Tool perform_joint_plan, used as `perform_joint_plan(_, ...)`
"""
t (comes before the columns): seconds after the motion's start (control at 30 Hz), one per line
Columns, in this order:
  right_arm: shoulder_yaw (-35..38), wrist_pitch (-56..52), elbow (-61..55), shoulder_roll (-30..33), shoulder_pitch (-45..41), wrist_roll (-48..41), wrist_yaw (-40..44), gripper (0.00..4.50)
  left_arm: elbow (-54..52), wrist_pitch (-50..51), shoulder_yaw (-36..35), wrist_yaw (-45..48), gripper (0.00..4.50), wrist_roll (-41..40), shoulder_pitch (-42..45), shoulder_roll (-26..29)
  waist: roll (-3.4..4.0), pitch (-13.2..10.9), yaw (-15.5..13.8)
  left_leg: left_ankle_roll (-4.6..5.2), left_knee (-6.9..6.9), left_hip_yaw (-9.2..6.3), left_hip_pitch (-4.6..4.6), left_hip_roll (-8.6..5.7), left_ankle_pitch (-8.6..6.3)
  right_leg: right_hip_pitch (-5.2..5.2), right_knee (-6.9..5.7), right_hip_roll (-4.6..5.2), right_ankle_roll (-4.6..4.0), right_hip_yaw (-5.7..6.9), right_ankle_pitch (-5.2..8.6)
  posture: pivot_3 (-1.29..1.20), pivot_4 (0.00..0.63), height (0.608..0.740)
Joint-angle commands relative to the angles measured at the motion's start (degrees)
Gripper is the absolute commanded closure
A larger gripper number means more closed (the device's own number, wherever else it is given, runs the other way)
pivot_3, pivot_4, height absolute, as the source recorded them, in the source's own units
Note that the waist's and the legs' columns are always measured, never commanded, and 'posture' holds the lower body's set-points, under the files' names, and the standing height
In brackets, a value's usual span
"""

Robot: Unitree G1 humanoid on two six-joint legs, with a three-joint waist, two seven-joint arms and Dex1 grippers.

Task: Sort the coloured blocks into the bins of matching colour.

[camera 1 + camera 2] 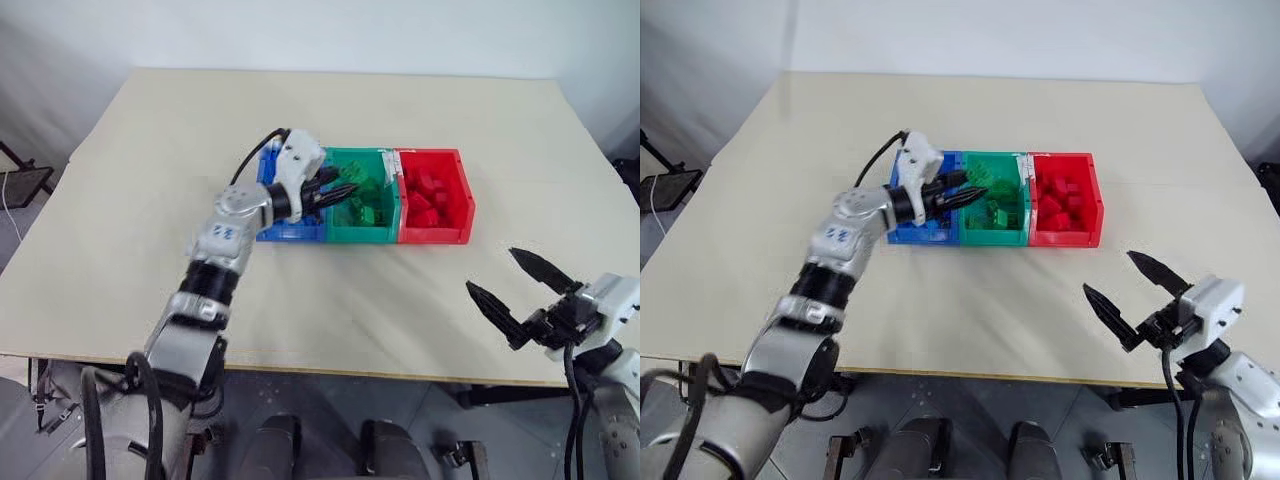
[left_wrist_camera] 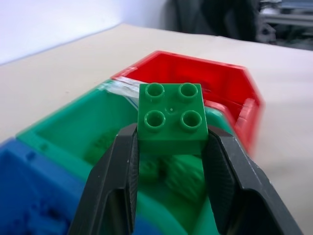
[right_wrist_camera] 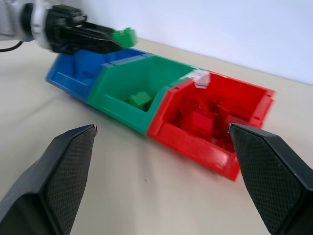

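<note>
My left gripper (image 1: 343, 190) is shut on a green studded block (image 2: 170, 117), held level above the near-left part of the green bin (image 1: 345, 232). That bin holds other green blocks (image 3: 140, 99). The blue bin (image 1: 290, 232) stands on its left and the red bin (image 1: 462, 195), with several red blocks (image 1: 426, 200) inside, on its right. The three bins are joined in a row at the table's middle. My right gripper (image 1: 512, 286) hangs open over the table's near right edge, well clear of the bins, with nothing between its fingers (image 3: 58, 171).
The beige table (image 1: 330, 110) stretches wide around the bins. A black stand (image 1: 20, 185) sits on the floor past the table's left edge. A white tag (image 3: 200, 74) marks the rim between the green and red bins.
</note>
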State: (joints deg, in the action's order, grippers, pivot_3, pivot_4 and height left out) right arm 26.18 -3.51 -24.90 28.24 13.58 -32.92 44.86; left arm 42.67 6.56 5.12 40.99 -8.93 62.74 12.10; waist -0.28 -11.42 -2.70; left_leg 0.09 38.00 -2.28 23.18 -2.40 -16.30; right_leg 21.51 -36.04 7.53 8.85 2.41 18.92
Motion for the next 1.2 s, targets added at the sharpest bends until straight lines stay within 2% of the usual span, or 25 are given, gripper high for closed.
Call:
perform_joint_plan(0.03, 1.8, 2.3, -4.0, -1.2, 2.2, 0.2, -2.1, 0.00, 9.1, -4.3, -0.6, -1.0, 3.03, 1.9, 4.8, -1.3, 0.00, 0.0, 0.3, 0.00, -0.01, 0.02, 0.00, 0.01, 0.00, 0.00, 0.02, -0.01, 0.01, 0.00, 0.00, 0.00, 0.150, 0.740)
perform_joint_plan(0.1, 1.4, 2.8, -4.8, -1.7, 3.2, 0.4, -2.9, 0.00, 12.5, -5.9, -1.7, -1.0, 2.31, 2.0, 6.7, -1.5, 0.00, 0.0, 0.8, 0.01, -0.04, 0.02, -0.01, 0.01, 0.00, 0.01, 0.00, -0.01, 0.01, 0.00, 0.00, 0.00, 0.150, 0.740)
perform_joint_plan(0.23, 0.9, 3.1, -5.3, -1.8, 3.7, 0.3, -3.6, 0.00, 13.4, -7.8, -2.9, 2.2, 1.14, 1.6, 7.5, -0.6, 0.00, 0.0, 1.4, 0.01, -0.06, 0.01, -0.01, 0.03, 0.00, 0.03, -0.02, -0.01, 0.01, 0.00, 0.00, 0.00, 0.150, 0.740)
perform_joint_plan(0.33, -1.0, 2.7, -3.9, -0.6, 2.1, 0.1, -2.2, 0.00, 6.8, -8.1, -2.7, 9.9, 0.23, 0.9, 2.9, 3.8, 0.01, 0.0, 1.7, 0.01, -0.06, 0.02, -0.01, 0.04, 0.00, 0.04, -0.02, -0.02, 0.01, -0.01, 0.00, 0.00, 0.150, 0.740)
perform_joint_plan(0.5, -4.8, 1.2, 1.7, 3.8, -4.8, -0.7, 3.2, 0.00, -12.6, -5.2, -5.9, 20.9, 0.23, -2.9, -11.6, 17.7, 0.08, 0.0, 3.5, -0.03, -0.20, 0.11, -0.18, 0.15, 0.02, 0.05, -0.05, -0.06, -0.01, -0.16, 0.00, 0.00, 0.150, 0.740)
perform_joint_plan(0.63, -7.7, 1.0, 6.9, 6.1, -10.0, -0.8, 8.0, 0.00, -24.6, -4.9, -9.8, 22.9, 0.23, -5.2, -22.8, 25.9, 0.08, 0.0, 3.1, -0.05, -0.21, -0.04, -0.13, 0.40, 0.03, 0.05, -0.02, -0.05, -0.03, -0.11, 0.01, 0.00, 0.150, 0.740)
perform_joint_plan(0.73, -11.6, 1.5, 13.3, 7.4, -16.5, 0.3, 13.5, 0.00, -34.7, -3.4, -17.8, 21.8, 0.23, -8.9, -37.3, 30.3, 0.09, 0.0, 2.7, 0.00, -0.09, -0.15, -0.11, 0.30, 0.02, -0.03, -0.01, 0.06, -0.02, -0.11, 0.00, 0.00, 0.150, 0.740)
perform_joint_plan(0.8, -14.2, 2.1, 17.4, 7.6, -20.8, 1.1, 16.7, 0.00, -42.1, -2.1, -23.2, 20.1, 0.23, -11.0, -47.4, 31.2, 0.15, 0.1, 2.9, 0.07, -0.09, -0.07, -0.13, 0.26, -0.02, -0.05, 0.02, 0.16, 0.02, -0.23, -0.03, 0.00, 0.150, 0.740)
perform_joint_plan(0.97, -18.4, 4.2, 25.7, 7.9, -27.6, 3.1, 24.0, 0.00, -53.7, 0.9, -29.3, 13.8, 0.23, -11.6, -62.9, 29.6, 0.15, 0.0, 1.8, 0.02, -0.06, -0.28, -0.08, 0.30, -0.02, -0.02, 0.15, 0.16, -0.06, -0.12, 0.00, 0.00, 0.150, 0.740)
perform_joint_plan(1.07, -19.1, 5.4, 30.1, 7.5, -30.8, 3.7, 25.9, 0.00, -58.5, 3.3, -29.6, 10.4, 0.23, -11.6, -67.2, 28.1, 0.15, 0.0, 1.3, 0.03, -0.05, -0.21, -0.11, 0.27, -0.02, -0.03, 0.15, 0.22, -0.06, -0.16, 0.00, 0.00, 0.150, 0.740)
perform_joint_plan(1.2, -18.3, 6.5, 32.8, 7.0, -31.8, 4.2, 26.0, 0.00, -60.8, 6.3, -29.3, 5.5, 0.23, -12.4, -66.1, 26.4, 0.15, 0.0, 1.2, 0.01, -0.05, -0.26, -0.11, 0.26, -0.03, -0.03, 0.14, 0.20, -0.06, -0.12, 0.00, 0.00, 0.150, 0.740)
